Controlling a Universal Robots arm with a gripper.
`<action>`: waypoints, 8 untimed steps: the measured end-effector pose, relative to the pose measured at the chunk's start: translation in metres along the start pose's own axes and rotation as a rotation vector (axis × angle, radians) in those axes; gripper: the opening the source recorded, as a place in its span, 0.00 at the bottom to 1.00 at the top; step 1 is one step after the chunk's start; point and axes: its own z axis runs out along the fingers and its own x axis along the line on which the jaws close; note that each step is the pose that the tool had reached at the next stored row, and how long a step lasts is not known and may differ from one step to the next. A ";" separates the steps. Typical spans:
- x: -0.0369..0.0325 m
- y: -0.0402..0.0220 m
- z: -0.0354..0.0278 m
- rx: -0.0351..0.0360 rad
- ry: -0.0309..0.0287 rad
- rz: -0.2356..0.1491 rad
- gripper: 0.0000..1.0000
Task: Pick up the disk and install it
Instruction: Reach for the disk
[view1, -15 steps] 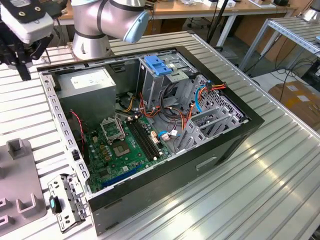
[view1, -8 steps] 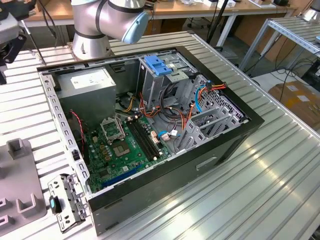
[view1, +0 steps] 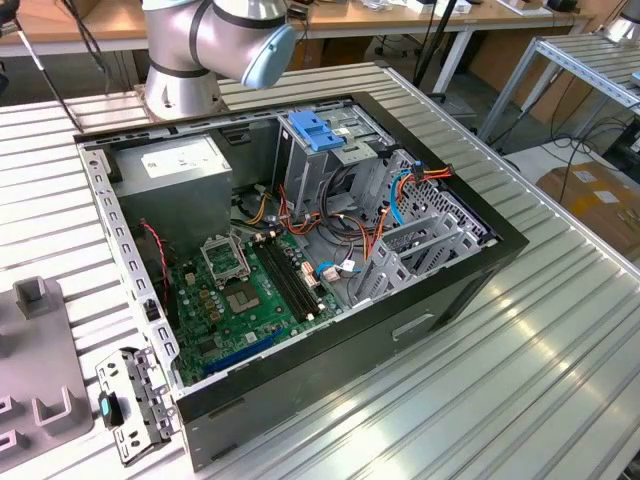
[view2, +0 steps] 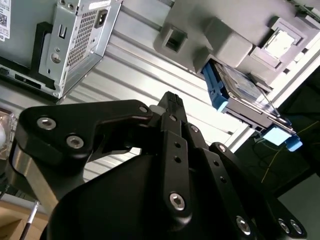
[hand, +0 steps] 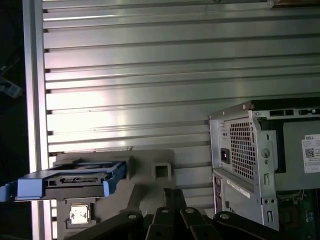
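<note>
the arm (view1: 215, 40) is cut off by the exterior view's top edge, the grey holder (view1: 35, 370) by its left edge. in the second wrist view the gripper (view2: 170, 102) blocks much of the table (view2: 135, 55) — and the disk (view2: 235, 80) sits partly hidden in the holder, label too small to tell.

My feed shows the surface (view1: 560, 330) as ribbed bare metal, brushed, with a soft glare. The computer case (view1: 330, 375) has a matt black shell over dull grey sheet metal, and its circuit board (view1: 230, 300) is glossy green. In the exterior view, at eight o'clock from the case, the holder (view1: 35, 350) looks like matt grey plastic. In the second wrist view the disk (view2: 245, 95) is smooth silvery metal in a blue plastic carrier. The gripper (view2: 170, 100) is satin black with bright screw heads.
</note>
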 end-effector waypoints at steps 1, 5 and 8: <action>0.0053 -0.0003 -0.0001 -0.0001 -0.0002 0.000 0.11; 0.0286 0.0003 -0.0005 -0.0001 -0.0001 0.000 0.11; 0.0405 0.0017 -0.0006 0.0000 -0.0001 0.000 0.11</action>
